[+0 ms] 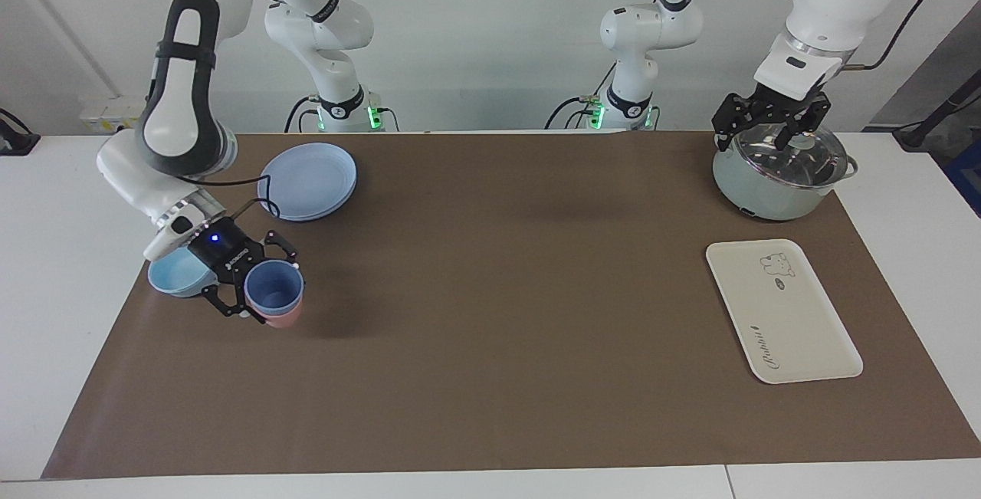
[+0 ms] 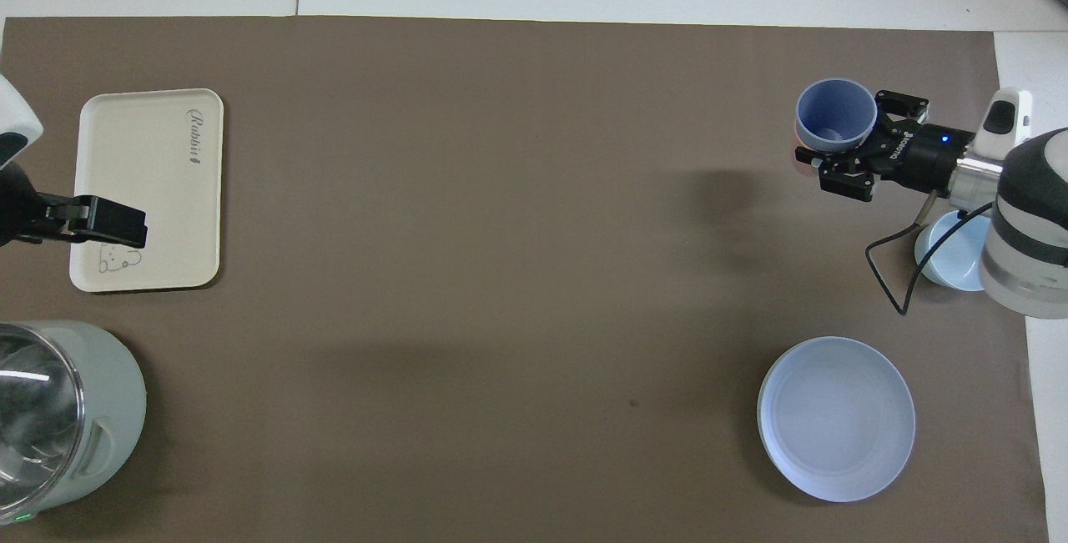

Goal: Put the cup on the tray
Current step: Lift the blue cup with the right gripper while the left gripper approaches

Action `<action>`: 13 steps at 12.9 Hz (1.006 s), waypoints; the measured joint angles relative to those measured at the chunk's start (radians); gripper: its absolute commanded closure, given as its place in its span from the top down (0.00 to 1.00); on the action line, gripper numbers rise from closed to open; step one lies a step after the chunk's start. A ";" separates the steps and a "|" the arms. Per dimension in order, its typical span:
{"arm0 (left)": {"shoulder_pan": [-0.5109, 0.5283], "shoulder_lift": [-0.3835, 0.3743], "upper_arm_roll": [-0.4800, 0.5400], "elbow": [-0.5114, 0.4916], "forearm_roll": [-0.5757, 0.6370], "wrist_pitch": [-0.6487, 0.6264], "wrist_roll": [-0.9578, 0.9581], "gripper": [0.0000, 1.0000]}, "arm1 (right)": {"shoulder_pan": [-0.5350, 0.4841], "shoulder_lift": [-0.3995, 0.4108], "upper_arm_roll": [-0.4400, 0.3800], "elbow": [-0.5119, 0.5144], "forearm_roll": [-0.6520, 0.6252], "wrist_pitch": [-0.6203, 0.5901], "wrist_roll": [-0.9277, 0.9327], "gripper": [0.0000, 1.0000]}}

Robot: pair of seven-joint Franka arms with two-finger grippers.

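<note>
The periwinkle-blue cup [image 1: 273, 289] is between the fingers of my right gripper [image 1: 268, 289] at the right arm's end of the mat, just above a pink tumbler [image 1: 286, 321] whose lower part shows beneath it. In the overhead view the cup [image 2: 835, 114] sits at the tip of the right gripper [image 2: 858, 143]. The cream-white tray [image 1: 782, 315] lies bare at the left arm's end, also in the overhead view [image 2: 150, 184]. My left gripper [image 1: 770, 131] is open and waits high over the tray.
A low light-blue bowl [image 1: 175, 275] sits beside the cups under the right wrist. Blue plates [image 1: 309, 179] lie nearer to the robots than the cups. A pale green pot [image 1: 774, 181] with a glass lid stands nearer to the robots than the tray.
</note>
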State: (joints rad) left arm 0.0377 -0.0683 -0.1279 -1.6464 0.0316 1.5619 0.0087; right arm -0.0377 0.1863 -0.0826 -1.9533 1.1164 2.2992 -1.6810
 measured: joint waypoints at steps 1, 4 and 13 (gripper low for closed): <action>0.002 0.000 0.000 -0.001 0.000 0.000 0.000 1.00 | 0.013 -0.033 0.000 0.000 -0.083 0.000 0.087 0.00; 0.002 -0.009 -0.003 -0.034 -0.016 0.026 -0.005 1.00 | 0.086 -0.095 0.002 0.006 -0.334 0.000 0.356 0.00; -0.109 -0.042 -0.021 -0.180 -0.529 0.260 -0.511 1.00 | 0.453 -0.147 0.010 0.043 -0.870 -0.008 1.021 0.00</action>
State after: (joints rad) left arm -0.0713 -0.1100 -0.1494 -1.8267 -0.4979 1.8218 -0.5021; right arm 0.4158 0.0392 -0.0722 -1.9106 0.2465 2.2914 -0.6603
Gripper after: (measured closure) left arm 0.000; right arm 0.128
